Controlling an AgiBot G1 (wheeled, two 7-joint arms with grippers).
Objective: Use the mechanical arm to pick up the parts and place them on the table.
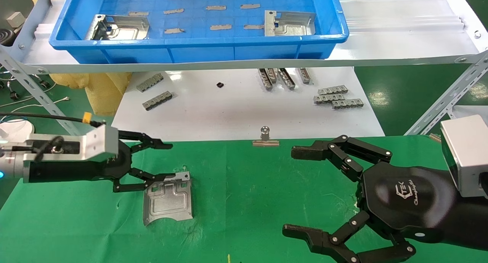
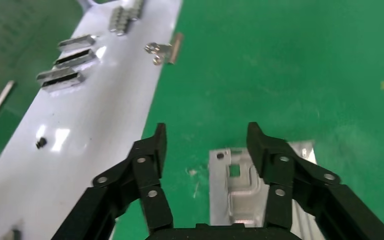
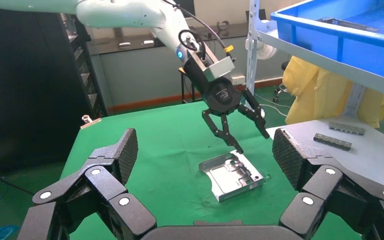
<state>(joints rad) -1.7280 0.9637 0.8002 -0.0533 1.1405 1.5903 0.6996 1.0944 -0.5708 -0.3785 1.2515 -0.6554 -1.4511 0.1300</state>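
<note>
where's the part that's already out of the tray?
In the head view, the silver part lies flat on the green table, left of centre, with the left gripper, jaws open, just above its far edge; the right gripper is well clear.

White lettering on the black palm housing of the right claw (image 1: 305, 190) reads "TEK", with a hexagon logo beside it and a smaller script line underneath, too small to make out. Nothing else carries readable writing.

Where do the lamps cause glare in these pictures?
Head view: glare patches on the white tabletop, a soft sheen on the right gripper palm. Left wrist view: a bright patch on that tabletop. Right wrist view: the part gleams on the table.
</note>
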